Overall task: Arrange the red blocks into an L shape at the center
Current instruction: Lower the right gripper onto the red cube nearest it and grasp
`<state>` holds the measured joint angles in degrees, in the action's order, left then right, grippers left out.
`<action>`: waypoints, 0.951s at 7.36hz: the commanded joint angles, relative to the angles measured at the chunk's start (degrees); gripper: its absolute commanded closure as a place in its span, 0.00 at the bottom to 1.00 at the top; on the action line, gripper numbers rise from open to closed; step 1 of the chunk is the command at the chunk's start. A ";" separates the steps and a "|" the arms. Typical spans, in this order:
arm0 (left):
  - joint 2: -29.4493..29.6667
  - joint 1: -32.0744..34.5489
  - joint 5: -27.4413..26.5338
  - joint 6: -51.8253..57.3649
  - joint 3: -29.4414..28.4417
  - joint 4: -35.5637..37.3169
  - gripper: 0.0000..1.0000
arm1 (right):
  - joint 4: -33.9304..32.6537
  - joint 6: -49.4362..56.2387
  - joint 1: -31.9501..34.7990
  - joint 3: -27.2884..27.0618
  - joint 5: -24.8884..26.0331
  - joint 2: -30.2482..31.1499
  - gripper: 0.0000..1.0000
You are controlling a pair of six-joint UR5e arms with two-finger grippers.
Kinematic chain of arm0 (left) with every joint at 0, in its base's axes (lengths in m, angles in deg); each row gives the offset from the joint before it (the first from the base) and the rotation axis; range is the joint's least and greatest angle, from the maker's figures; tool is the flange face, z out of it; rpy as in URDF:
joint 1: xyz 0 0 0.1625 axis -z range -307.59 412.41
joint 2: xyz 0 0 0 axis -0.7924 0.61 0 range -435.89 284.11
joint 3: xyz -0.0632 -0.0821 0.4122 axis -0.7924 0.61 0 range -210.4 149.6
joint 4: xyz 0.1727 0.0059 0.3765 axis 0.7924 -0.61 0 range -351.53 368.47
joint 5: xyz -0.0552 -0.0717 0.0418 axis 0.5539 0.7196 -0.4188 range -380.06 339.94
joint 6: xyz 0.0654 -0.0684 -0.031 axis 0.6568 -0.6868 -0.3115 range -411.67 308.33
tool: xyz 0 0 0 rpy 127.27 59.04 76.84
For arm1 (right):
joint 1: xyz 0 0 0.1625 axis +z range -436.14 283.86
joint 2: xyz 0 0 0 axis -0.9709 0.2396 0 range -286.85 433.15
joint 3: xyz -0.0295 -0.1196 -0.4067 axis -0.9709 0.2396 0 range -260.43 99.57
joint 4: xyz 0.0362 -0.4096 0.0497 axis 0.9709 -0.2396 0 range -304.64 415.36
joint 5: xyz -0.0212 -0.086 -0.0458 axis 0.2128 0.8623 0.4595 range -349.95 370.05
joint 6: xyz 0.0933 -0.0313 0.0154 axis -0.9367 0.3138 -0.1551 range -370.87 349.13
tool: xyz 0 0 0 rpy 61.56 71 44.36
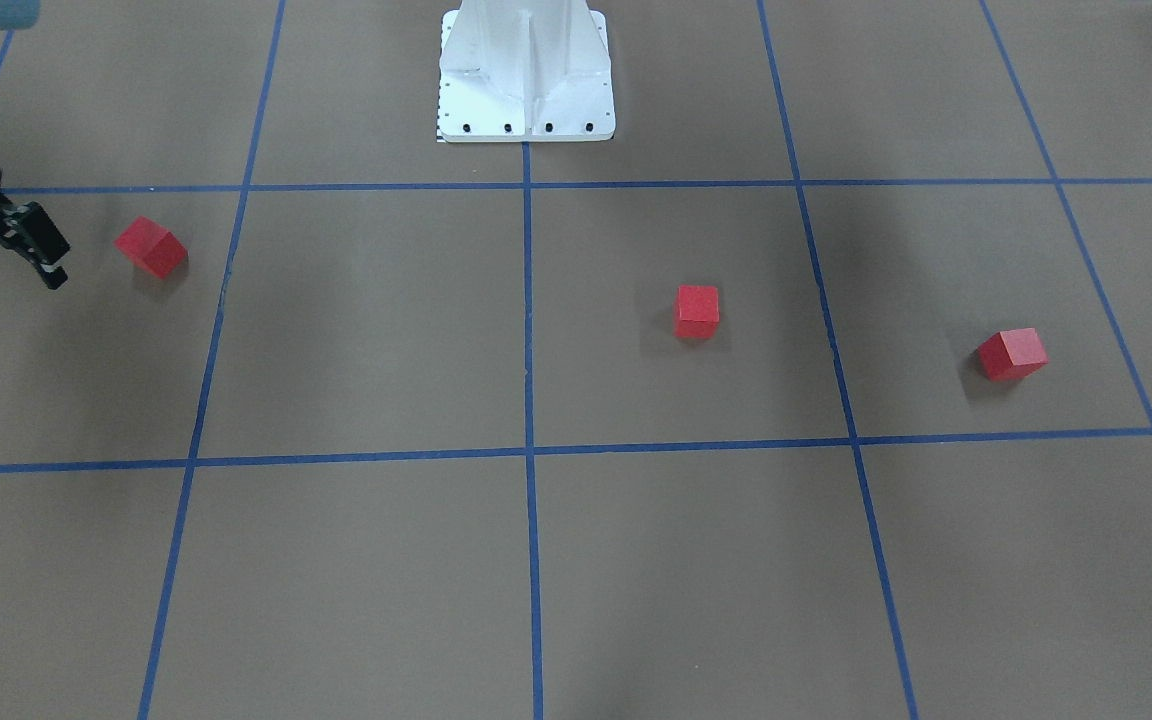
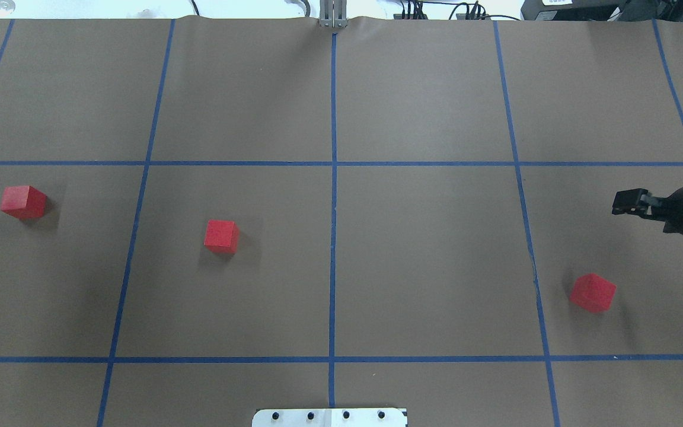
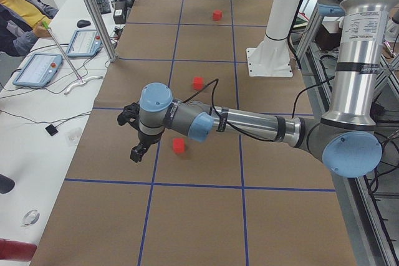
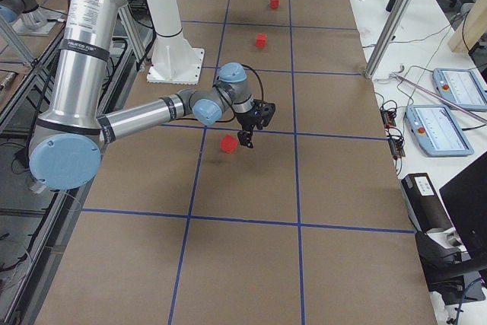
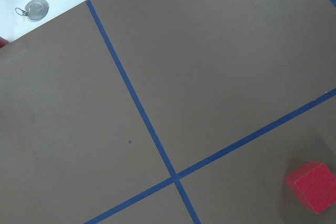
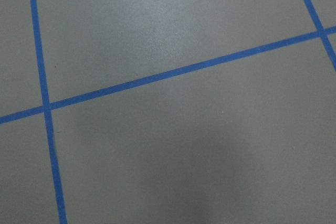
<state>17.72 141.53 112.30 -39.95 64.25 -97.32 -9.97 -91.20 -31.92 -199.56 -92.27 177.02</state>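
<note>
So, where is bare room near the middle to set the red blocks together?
Overhead, the square just right of the center tape line is bare, tape on all sides. Crowded: the square beyond it, with a red block and the right gripper.

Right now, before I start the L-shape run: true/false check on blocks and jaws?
1. The three red blocks already touch in an L. False: the far-left block, the middle block and the right-side block lie well apart, and none of them touch.
2. No block sits on the center tape line. True.
3. The right gripper has a block in its jaws. False: the jaws are open and empty, and the right-side block lies on the table nearby, untouched.
4. Two blocks lie on the robot's left of the center tape line. True.
</note>
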 commanded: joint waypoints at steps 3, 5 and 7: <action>0.00 0.09 0.00 -0.03 0.01 -0.48 0.00 | 0.30 -16.07 -15.64 -1.37 13.02 2.64 0.04; 0.00 0.00 0.00 -0.03 0.18 -0.48 0.00 | 0.30 -17.83 -18.37 -1.28 15.13 2.73 0.03; 0.00 0.09 0.00 -0.03 0.18 -0.48 0.00 | 0.30 -19.07 -20.74 -1.11 17.15 3.87 0.02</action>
<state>17.72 141.57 112.31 -39.98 64.42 -97.79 -9.68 -109.54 -51.24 -200.74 -76.20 180.04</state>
